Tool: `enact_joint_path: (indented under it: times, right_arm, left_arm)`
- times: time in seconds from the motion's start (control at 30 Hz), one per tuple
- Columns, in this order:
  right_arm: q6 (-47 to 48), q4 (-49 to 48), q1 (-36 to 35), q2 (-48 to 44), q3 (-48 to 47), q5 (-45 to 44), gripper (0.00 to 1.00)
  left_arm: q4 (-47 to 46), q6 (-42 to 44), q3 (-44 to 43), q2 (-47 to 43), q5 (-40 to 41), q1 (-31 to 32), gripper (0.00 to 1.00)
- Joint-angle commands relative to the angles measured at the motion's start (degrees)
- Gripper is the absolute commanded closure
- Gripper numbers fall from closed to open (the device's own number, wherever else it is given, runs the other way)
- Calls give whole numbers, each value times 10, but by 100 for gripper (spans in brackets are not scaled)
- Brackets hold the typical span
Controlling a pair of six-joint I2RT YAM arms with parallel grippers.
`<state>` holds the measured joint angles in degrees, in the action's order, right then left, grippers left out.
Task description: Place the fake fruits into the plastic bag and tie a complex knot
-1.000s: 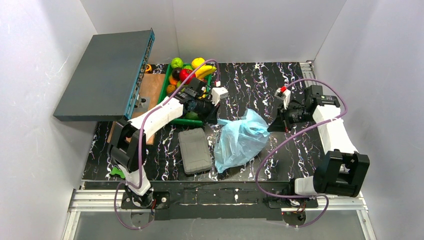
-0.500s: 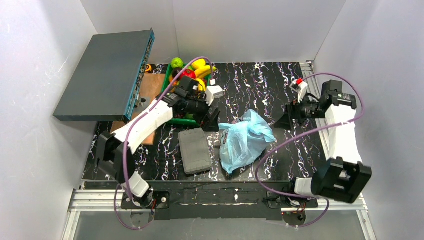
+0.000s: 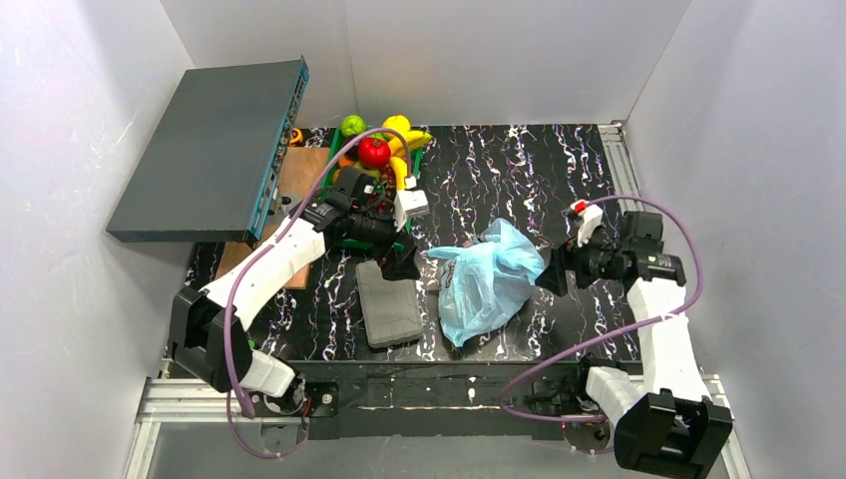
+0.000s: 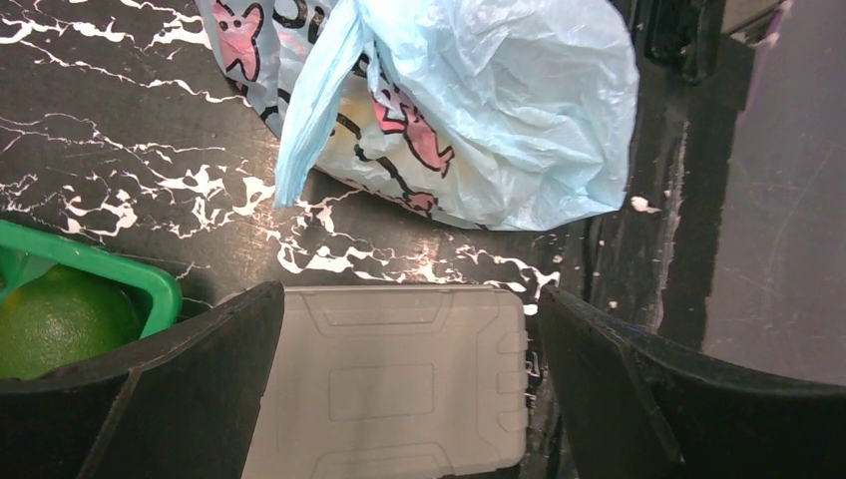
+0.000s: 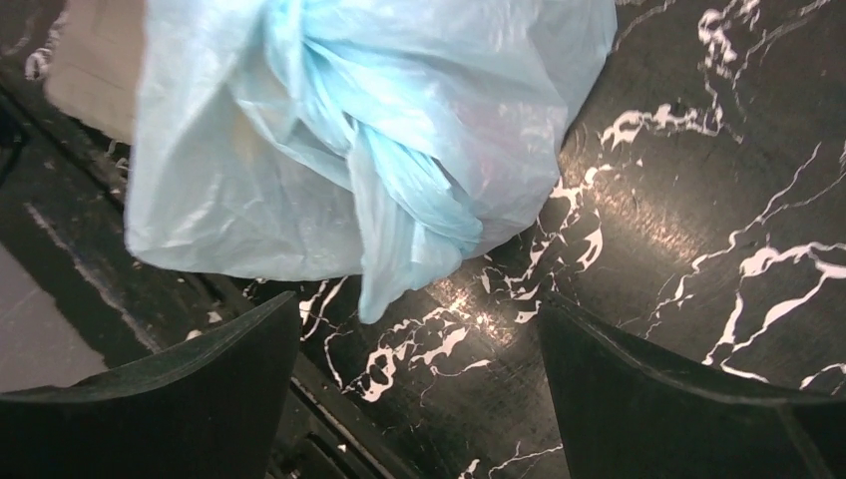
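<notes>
Site: a lab test cell. Plain white panels box in my black marbled tabletop on three sides. Aluminium rail along the frame's bottom edge carries my arm bases, with purple cables running loose.

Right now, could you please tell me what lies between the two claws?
The bag lies between the left claw and the right claw, both open. The top view shows this best.

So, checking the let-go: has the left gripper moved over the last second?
Yes. The left gripper has drawn back toward the near edge and leftward. It was beyond the grey case, and now hangs open over that case's far end.
</notes>
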<state>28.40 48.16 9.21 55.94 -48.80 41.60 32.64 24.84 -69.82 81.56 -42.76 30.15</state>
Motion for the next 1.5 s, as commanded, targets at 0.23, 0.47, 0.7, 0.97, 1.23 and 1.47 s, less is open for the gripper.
enact_joint_path:
  times: [0.23, 0.47, 0.7, 0.97, 1.23, 1.47]
  right_arm:
    - [-94, -301, -57, -30, 128, -104, 22]
    - [-68, -331, -59, -13, 131, -97, 33]
    - [-43, -335, -62, 13, 116, -99, 46]
    - [-29, -353, -72, 12, 120, -108, 44]
    - [-33, -406, -91, 25, 125, -146, 36]
    - [1, -398, -92, 31, 124, -172, 87]
  left_arm:
    - [-196, 137, 112, 17, -18, 11, 2]
    - [-256, 189, 90, 83, 51, 45, 15]
    - [-308, 225, 58, 149, 144, 83, 38]
    - [-348, 230, 48, 171, 183, 100, 47]
    - [-371, 228, 55, 168, 194, 112, 64]
    - [-350, 198, 55, 150, 217, 111, 97]
